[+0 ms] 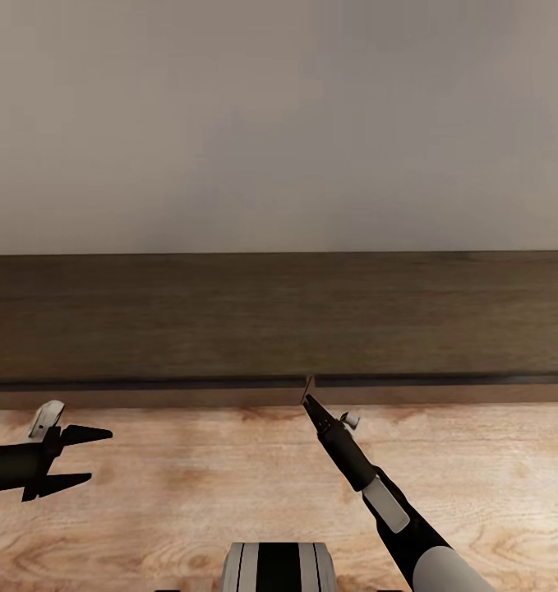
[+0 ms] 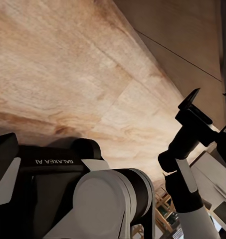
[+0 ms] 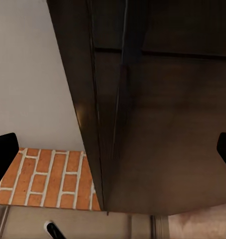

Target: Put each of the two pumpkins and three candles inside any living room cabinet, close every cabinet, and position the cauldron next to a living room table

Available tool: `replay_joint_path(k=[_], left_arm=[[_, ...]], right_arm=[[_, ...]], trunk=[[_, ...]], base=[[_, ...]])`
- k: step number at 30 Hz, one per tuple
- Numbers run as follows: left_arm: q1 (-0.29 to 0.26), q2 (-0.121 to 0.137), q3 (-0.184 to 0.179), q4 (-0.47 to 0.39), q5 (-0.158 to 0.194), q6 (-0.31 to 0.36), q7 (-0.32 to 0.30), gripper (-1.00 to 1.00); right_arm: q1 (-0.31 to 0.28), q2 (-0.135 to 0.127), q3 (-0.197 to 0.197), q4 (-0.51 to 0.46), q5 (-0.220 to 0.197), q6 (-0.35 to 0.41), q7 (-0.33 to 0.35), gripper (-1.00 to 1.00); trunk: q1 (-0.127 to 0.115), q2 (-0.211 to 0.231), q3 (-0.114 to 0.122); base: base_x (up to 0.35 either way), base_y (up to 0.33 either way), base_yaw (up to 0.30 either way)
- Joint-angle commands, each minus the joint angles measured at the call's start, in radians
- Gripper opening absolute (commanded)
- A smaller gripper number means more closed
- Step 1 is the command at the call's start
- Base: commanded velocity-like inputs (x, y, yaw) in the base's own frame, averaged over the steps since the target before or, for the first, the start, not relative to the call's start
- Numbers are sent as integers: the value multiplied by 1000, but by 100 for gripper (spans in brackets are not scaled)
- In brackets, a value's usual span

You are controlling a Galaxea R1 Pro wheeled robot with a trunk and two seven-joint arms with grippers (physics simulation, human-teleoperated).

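Note:
The cabinet (image 1: 279,321) is a long low dark-brown console against the wall, and both wide drawer fronts look flush and shut. My right gripper (image 1: 308,402) points at the vertical seam between the two fronts, right at the cabinet's front edge. In the right wrist view the dark drawer front (image 3: 167,124) is close ahead, and the fingertips (image 3: 3,152) stand far apart with nothing between them. My left gripper (image 1: 85,458) hovers open and empty over the floor at the left, short of the cabinet. The pumpkins, candles, cauldron and table are out of view.
Light wood floor (image 1: 188,501) runs from the cabinet back to my base (image 1: 279,567). A plain pale wall (image 1: 279,123) rises behind the cabinet. A brick-patterned surface (image 3: 43,179) shows beside the cabinet's end. The left wrist view looks across the floor (image 2: 68,59) at my right arm (image 2: 190,144).

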Motion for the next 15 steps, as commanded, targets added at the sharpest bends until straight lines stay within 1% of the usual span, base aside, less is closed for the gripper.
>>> replay_joint_path(k=[1, 2, 7, 15], left_arm=[[-1, 1, -1, 0, 11, 0, 9, 100], [-1, 1, -1, 0, 11, 0, 9, 100], [-1, 1, -1, 0, 11, 0, 9, 100], [-1, 1, -1, 1, 11, 0, 9, 100]], right_arm=[[-1, 0, 3, 1, -11, 10, 3, 100], [-1, -1, 3, 1, -11, 10, 3, 100], [-1, -1, 3, 1, -11, 10, 3, 100], [-1, -1, 3, 1, -12, 11, 3, 100]], trunk=[[0, 0, -1], [0, 0, -1], [-19, 35, 15], [-19, 35, 15]], base=[[0, 0, 0], [0, 0, 0], [0, 0, 0], [0, 0, 0]])
